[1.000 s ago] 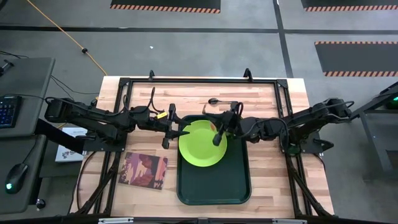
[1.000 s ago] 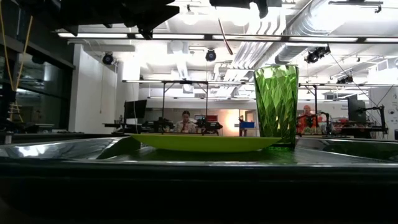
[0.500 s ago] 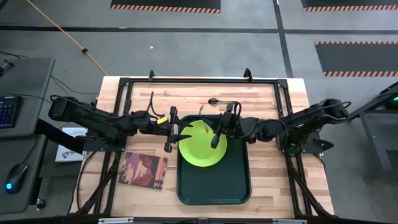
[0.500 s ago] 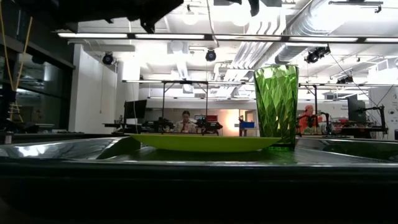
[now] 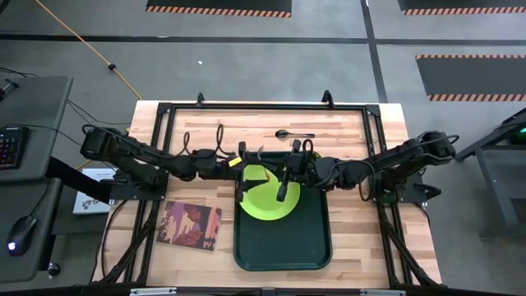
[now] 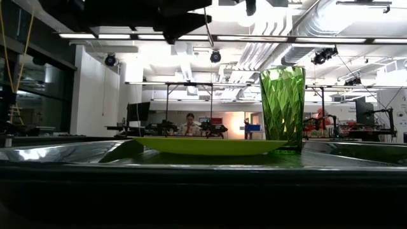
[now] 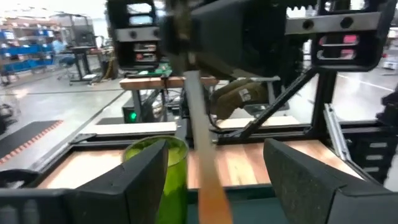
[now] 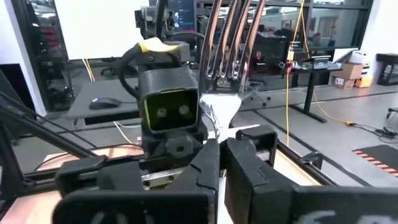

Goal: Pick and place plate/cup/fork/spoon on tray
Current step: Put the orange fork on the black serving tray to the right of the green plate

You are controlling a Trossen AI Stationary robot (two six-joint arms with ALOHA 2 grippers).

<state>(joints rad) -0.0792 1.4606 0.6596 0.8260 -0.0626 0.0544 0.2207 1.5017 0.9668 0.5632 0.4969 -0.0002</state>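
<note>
Tray point(image 5: 283, 242) first, since it carries the rest: we see it lying on the counter point(image 5: 353, 238) between the two arms, with the plate point(image 5: 267, 197) resting in its far half and the cup point(image 6: 282, 107) standing just beside the plate. The spoon point(image 5: 293, 133) lies alone on the bare wood, well apart from the tray, so we judge it is yet to be fetched. The step in hand looks to us like a fork handover above the plate. The right claw point(image 8: 219, 158) is clamped on the fork point(image 8: 222, 59), tines pointing up. The left claw point(image 5: 249, 170) has its fingers spread, the fork's handle showing between them in its own wrist view. To do this well, we would have the left claw close squarely on the handle before the right one lets go, then lay the fork down low and flat on a free strip of tray beside the plate, keeping clear of the cup so it is not tipped. The high view gives us the layout and the spoon, which no other view shows. The low view shows the cup upright and the plate sitting level. The right wrist view alone shows the grip on the fork, and the left wrist view the spread fingers.
</note>
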